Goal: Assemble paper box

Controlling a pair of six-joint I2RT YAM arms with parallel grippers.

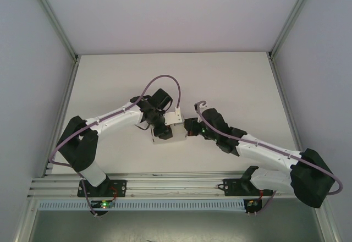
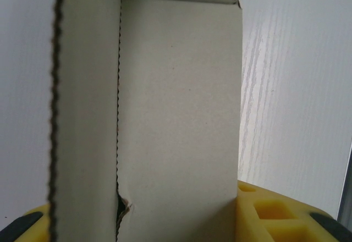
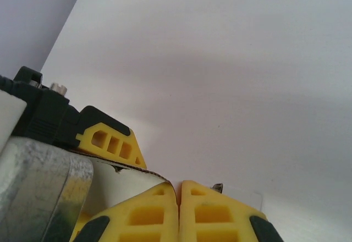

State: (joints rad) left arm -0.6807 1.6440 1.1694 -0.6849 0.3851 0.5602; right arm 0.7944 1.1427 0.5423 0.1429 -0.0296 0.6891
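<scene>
White paper box (image 2: pixel 176 115) clamped in L claw (image 2: pixel 159 223); R claw (image 3: pixel 179 201) closed.

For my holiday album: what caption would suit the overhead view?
The left pincer and right pincer meet at a small white paper box above the white table.

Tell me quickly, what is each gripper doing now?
Left gripper: closed on the paper box.
Right gripper: closed; whether it holds anything cannot be told.
</scene>
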